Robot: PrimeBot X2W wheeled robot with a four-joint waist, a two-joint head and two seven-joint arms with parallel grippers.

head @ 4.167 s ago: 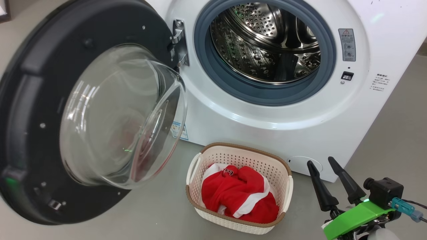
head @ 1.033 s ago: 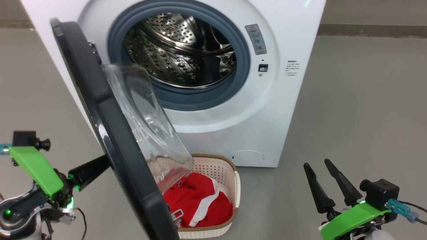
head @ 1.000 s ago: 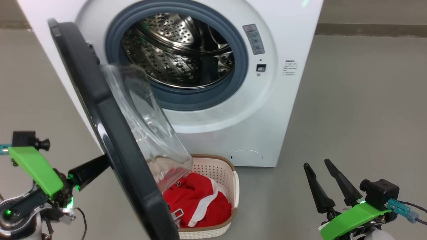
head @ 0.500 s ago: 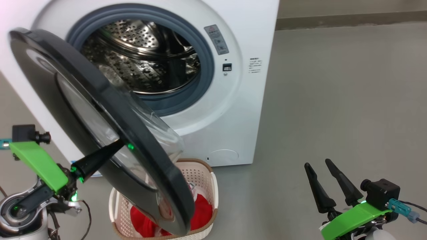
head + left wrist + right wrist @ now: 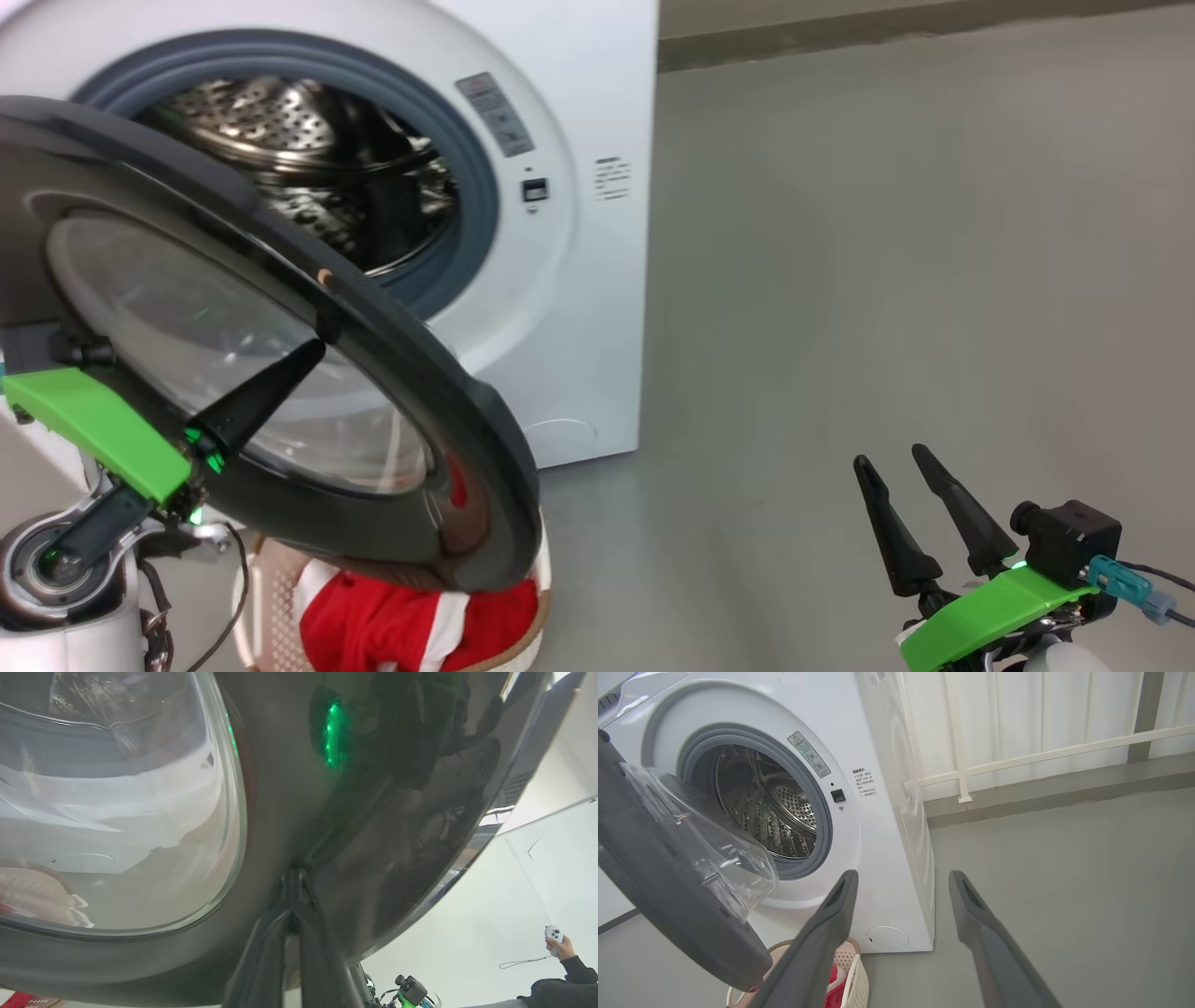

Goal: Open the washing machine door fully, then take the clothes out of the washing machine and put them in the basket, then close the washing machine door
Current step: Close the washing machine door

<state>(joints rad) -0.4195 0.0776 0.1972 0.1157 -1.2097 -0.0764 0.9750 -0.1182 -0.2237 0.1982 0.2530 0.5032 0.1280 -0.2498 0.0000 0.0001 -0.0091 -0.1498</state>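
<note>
head view first: the washing machine door (image 5: 439, 420) stands partly open, glossy black outer face to the camera, hanging over the basket (image 5: 540, 611) on the floor (image 5: 887, 233). the left gripper (image 5: 313, 353) has its jaws pressed together on nothing, tip laid against the door's face right at the edge of the glass bowl (image 5: 168, 299). the clothes (image 5: 373, 625), red with a white stripe, lie in the basket, peeking out under the door's lower rim. behind it the washing machine (image 5: 588, 308) shows its steel drum (image 5: 271, 131) and grey rubber ring (image 5: 478, 210). at the lower right the right gripper (image 5: 889, 457) hovers over the floor, jaws spread wide and empty, well apart from the machine.

left wrist view: the two dark fingers (image 5: 261, 952) run up closed to a point and meet the black door just beside the glass rim; a green light glints off the gloss. far lower right, a person's hand (image 5: 558, 947) holds a small white controller.

right wrist view: jaws wide, pointing toward the machine's lower front corner. the door shows edge-on at the left, glass bulging toward the drum opening, a gap between them. the basket sits beneath the door, red cloth inside, just in front of the machine.
</note>
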